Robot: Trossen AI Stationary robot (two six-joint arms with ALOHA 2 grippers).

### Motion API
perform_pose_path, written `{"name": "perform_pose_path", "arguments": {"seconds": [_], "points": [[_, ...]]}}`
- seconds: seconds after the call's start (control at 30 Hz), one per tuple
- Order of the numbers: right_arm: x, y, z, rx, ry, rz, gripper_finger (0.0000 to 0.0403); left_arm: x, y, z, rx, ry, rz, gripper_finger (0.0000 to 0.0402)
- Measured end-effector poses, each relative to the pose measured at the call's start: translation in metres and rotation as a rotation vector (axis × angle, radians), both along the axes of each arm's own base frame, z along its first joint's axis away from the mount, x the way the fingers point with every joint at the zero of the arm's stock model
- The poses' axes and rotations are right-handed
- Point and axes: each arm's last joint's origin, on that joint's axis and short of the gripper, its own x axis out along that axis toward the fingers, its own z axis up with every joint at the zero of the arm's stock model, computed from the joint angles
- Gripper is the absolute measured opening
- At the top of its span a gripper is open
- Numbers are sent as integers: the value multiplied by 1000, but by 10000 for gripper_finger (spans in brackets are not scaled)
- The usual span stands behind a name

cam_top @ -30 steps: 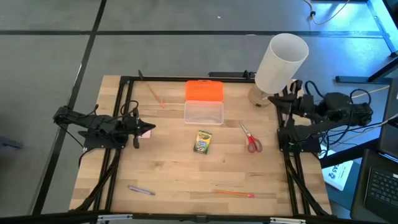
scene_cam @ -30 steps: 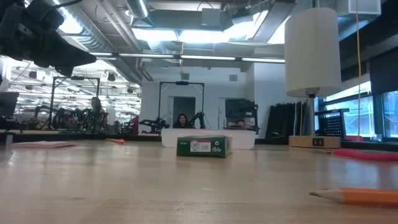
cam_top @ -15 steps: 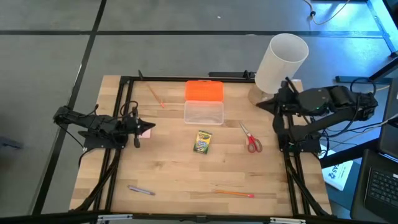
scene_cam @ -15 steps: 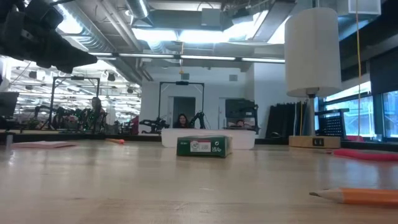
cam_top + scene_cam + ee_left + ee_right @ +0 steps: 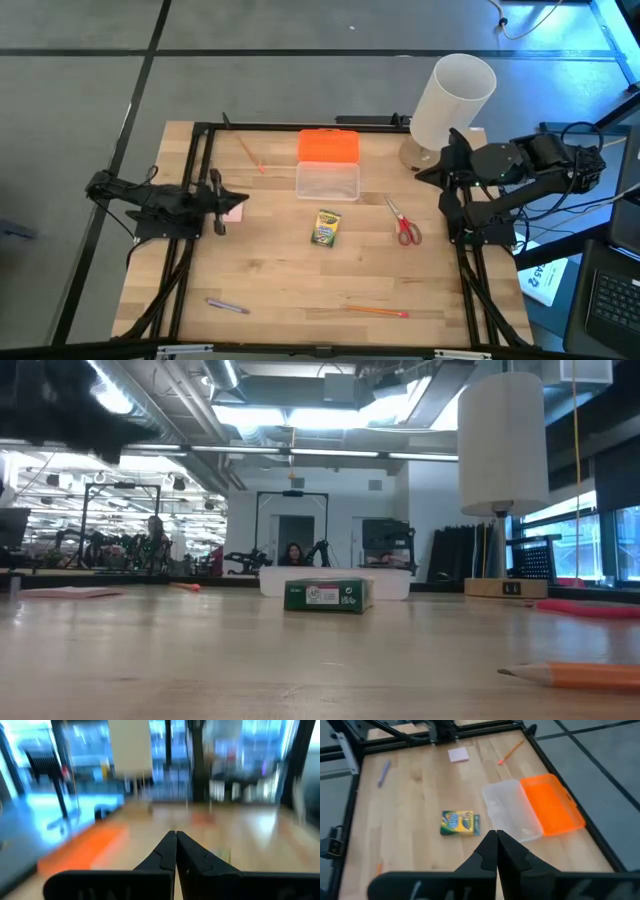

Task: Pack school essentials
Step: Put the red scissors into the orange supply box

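The yellow-green crayon box (image 5: 326, 228) (image 5: 460, 822) (image 5: 327, 595) lies flat mid-table. Red-handled scissors (image 5: 403, 222) lie to its right. One orange pencil (image 5: 248, 152) lies at the far left, another (image 5: 375, 311) (image 5: 575, 676) near the near edge. The purple pen (image 5: 227, 306) (image 5: 383, 772) is near left. The pink pad (image 5: 236, 210) (image 5: 458, 754) lies just below my left gripper (image 5: 232, 197) (image 5: 175, 837), which is shut. My right gripper (image 5: 422, 175) (image 5: 496, 835) is shut and held in the air at the table's right, pointing toward the middle.
The clear plastic box (image 5: 327, 181) (image 5: 512, 817) lies open with its orange lid (image 5: 328, 147) (image 5: 551, 805) toward the far edge. A tall white cylinder (image 5: 452, 100) (image 5: 502, 440) stands at the far right corner. A black frame (image 5: 300, 126) borders the table.
My right arm has stayed at the right edge, sunk a little and turned its gripper, so its gripper now looks across the table at the box and crayons. My left arm has lifted a little, moving upward in the low view.
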Motion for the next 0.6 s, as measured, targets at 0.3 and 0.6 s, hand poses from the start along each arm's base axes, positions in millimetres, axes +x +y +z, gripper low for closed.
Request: {"name": "perform_pose_path", "arguments": {"seconds": [0.3,0.6], "points": [[-6,-2,1,-14,-11,-20,4,-12,6,61,59,-126,114,0],[5,0,-3,72,28,10,5,-2,5,134,62,142,202,0]]}}
